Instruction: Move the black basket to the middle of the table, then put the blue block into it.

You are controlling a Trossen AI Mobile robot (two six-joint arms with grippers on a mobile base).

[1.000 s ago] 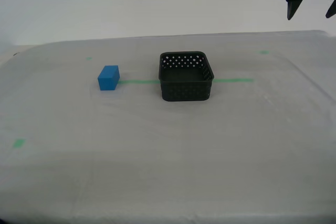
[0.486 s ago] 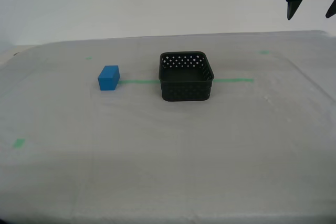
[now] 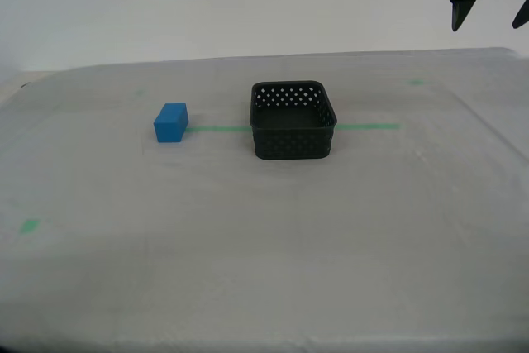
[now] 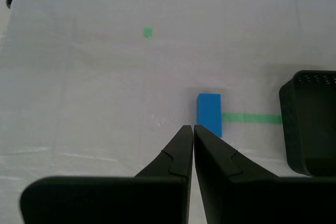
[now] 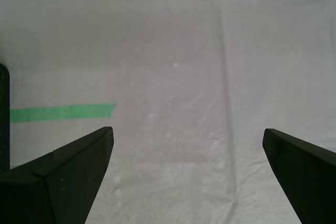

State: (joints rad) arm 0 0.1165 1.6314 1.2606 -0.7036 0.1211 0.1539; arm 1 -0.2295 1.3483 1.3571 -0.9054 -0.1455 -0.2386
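Observation:
The black basket (image 3: 291, 145) stands upright near the table's (image 3: 248, 245) middle, on a green tape line (image 3: 368, 127). The blue block (image 3: 170, 122) lies on the cloth toward the exterior view's left of it, apart from it. My first gripper (image 3: 491, 22) hangs open and empty high at the exterior view's upper right; in its wrist view the first gripper (image 5: 187, 130) looks down on the tape's end (image 5: 63, 112) and a sliver of the basket (image 5: 3, 114). My second gripper (image 4: 193, 127) is shut and empty, above the table, short of the block (image 4: 209, 113), with the basket (image 4: 310, 124) beside it.
Small green tape marks sit on the cloth: one (image 3: 30, 226) near the exterior view's left edge, one (image 3: 415, 82) at the back right, one (image 4: 148, 33) in the second wrist view. A pale wall runs behind the table.

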